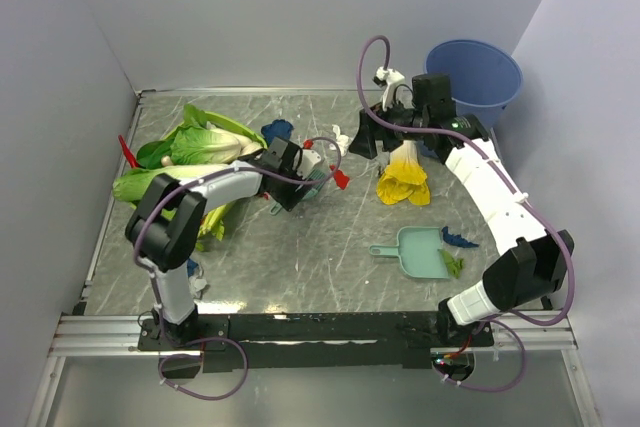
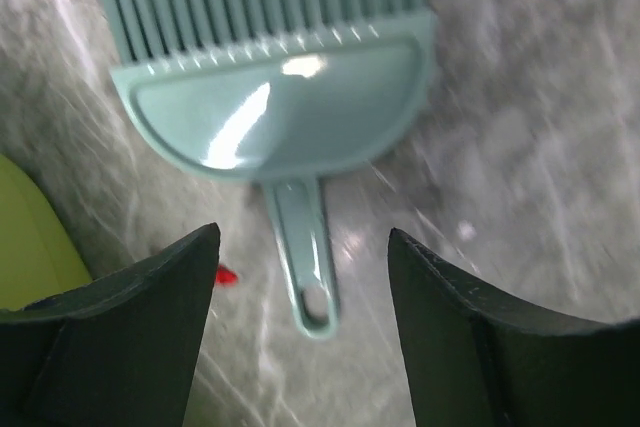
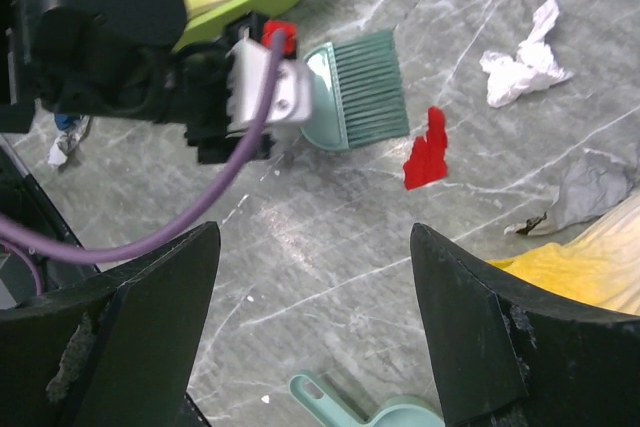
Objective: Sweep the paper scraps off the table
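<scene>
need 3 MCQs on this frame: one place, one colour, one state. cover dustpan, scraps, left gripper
1. Where is the dustpan?
A) in the bucket
B) flat on the table, on the right arm side
C) on the leafy greens

2. What colour is the paper scrap nearest the brush bristles?
A) red
B) green
C) dark blue

3. What is the left gripper doing?
A) shut on the brush handle
B) open, fingers either side of the handle, not touching it
C) shut, empty

Answers:
1 B: the top view shows it lying on the marble there.
2 A: the right wrist view shows red beside the bristles.
3 B: the left wrist view shows gaps on both sides of the handle.
</scene>
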